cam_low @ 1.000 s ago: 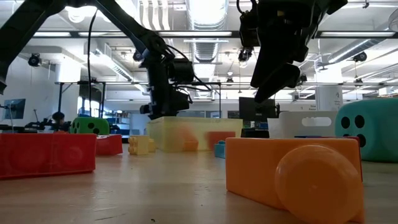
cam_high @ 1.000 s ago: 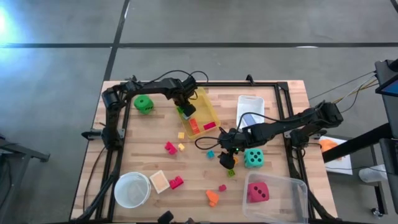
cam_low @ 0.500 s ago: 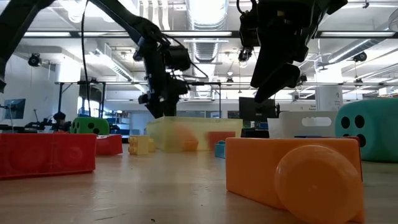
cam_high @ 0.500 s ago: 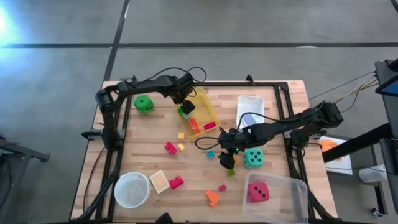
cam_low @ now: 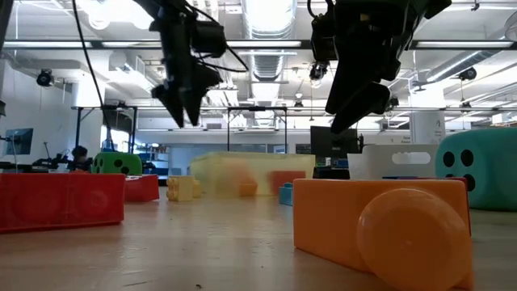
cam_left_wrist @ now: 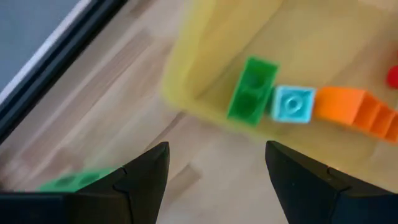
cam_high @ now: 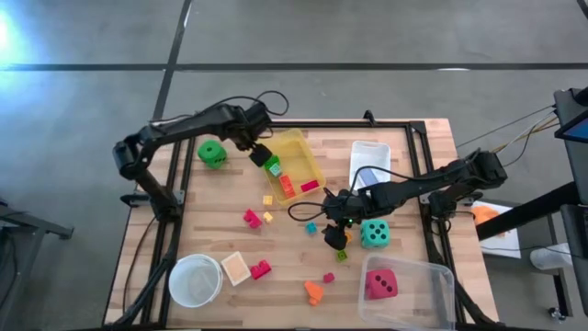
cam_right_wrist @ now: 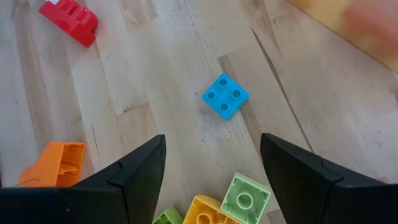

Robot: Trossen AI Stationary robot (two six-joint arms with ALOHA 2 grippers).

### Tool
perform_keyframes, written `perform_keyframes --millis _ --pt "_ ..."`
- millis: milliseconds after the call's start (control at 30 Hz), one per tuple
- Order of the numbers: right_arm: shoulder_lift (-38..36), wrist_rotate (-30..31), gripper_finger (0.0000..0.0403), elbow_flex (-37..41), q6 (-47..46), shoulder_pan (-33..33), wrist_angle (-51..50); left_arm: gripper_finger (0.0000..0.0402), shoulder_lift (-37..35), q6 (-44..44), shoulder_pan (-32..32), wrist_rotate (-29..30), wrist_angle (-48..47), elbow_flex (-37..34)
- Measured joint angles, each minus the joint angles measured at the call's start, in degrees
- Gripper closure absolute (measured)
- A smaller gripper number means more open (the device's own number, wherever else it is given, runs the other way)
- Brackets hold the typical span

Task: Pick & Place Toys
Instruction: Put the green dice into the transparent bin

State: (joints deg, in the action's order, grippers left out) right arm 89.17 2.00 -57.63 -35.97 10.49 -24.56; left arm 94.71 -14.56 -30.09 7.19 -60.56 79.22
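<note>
My left gripper [cam_high: 259, 152] hangs open above the left rim of the yellow bin [cam_high: 308, 152], with nothing between its fingers; it also shows high in the low view [cam_low: 184, 109]. In that bin lie a green block [cam_left_wrist: 252, 90], a light blue block [cam_left_wrist: 292, 104] and an orange block [cam_left_wrist: 348, 109]. Mid-table, my right gripper [cam_high: 335, 232] stands open over a blue block [cam_right_wrist: 224, 95], close to a light green block [cam_right_wrist: 245, 196] and an orange one [cam_right_wrist: 53, 165]. A green die [cam_high: 212, 154] and a teal die [cam_high: 374, 233] rest on the table.
A pink-red die [cam_high: 381, 283] sits in the clear bin [cam_high: 432, 276] at the near right. A white bowl [cam_high: 195, 280] stands near left, a white bin [cam_high: 369, 156] far right. Loose pink [cam_high: 251, 218], yellow [cam_high: 268, 217], red [cam_high: 261, 268] and orange [cam_high: 314, 292] blocks lie scattered.
My left gripper has risen out of the yellow bin and drawn toward the table's left edge. The green block stays lying in the bin. My right arm has kept still.
</note>
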Motion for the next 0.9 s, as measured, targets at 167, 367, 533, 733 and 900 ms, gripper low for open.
perform_keyframes --millis 167,367,533,733,900 --pt "0.00 0.00 0.0148 0.00 0.00 0.02 0.00 0.0132 -2.88 -1.78 0.00 2.61 -6.53 0.00" --pt "0.00 -0.02 0.0148 0.00 0.00 0.00 0.00 0.0132 -4.27 -1.73 -0.02 4.87 -11.09 0.00" --pt "0.00 -0.01 0.0148 0.00 0.00 0.02 0.00 0.0132 -4.34 1.47 -0.02 5.22 -11.29 0.00" --pt "0.00 -0.01 0.0148 0.00 0.00 0.01 0.00 0.0132 -4.34 -0.23 -0.02 10.25 -11.08 0.00" --pt "0.00 -0.01 0.0148 0.00 0.00 0.00 0.00 0.0132 -4.30 -1.78 -0.02 20.36 -12.36 0.00"
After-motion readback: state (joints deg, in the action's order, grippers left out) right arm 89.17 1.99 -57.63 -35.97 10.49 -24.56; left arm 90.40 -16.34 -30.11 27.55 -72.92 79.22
